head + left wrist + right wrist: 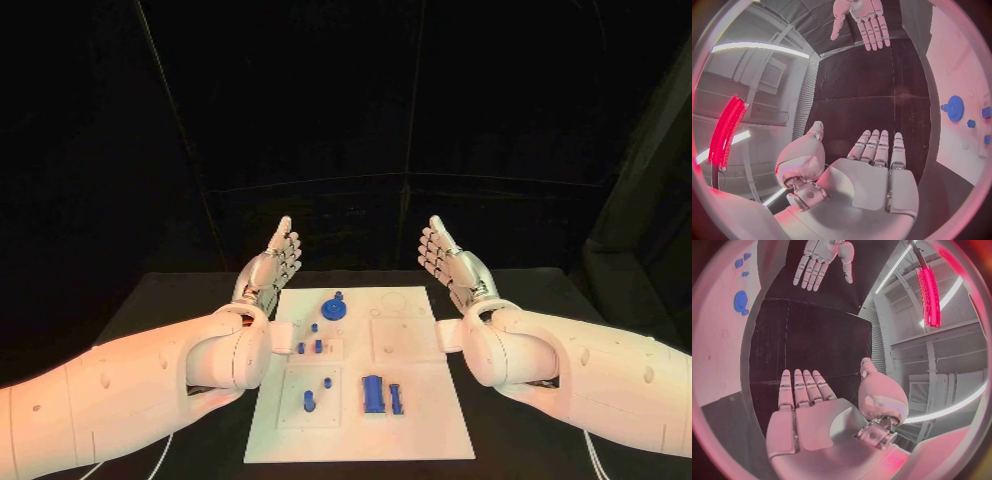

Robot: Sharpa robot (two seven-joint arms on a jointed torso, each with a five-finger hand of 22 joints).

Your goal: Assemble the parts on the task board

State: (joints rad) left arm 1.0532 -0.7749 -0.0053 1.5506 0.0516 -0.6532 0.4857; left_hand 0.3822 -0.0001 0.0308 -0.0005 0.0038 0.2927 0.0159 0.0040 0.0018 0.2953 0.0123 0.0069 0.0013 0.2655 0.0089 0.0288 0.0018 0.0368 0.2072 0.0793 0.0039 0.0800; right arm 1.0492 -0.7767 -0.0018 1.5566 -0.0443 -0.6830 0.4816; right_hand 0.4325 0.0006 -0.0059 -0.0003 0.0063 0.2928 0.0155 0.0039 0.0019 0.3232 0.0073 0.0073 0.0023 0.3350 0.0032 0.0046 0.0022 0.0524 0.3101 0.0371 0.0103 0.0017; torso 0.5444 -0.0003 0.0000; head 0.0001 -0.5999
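Note:
The white task board (361, 440) lies in the middle of the black table. On it are a blue gear-like part (335, 308), several small blue pegs (310, 345), one more peg (309, 401) and a taller blue block (375, 393). My left hand (273, 262) hovers by the board's far left corner, flat, fingers straight, holding nothing. My right hand (449, 259) mirrors it at the far right corner, also flat and empty. In the left wrist view my left hand (873, 170) is open-palmed, with the blue gear (955, 108) on the board (961, 60). The right wrist view shows my right hand (811, 410) and the gear (741, 301).
The black table (173, 295) extends on both sides of the board. A dark curtain (346, 110) hangs behind the table. Each wrist view shows the opposite hand (861, 22) (823, 260) spread flat across from it.

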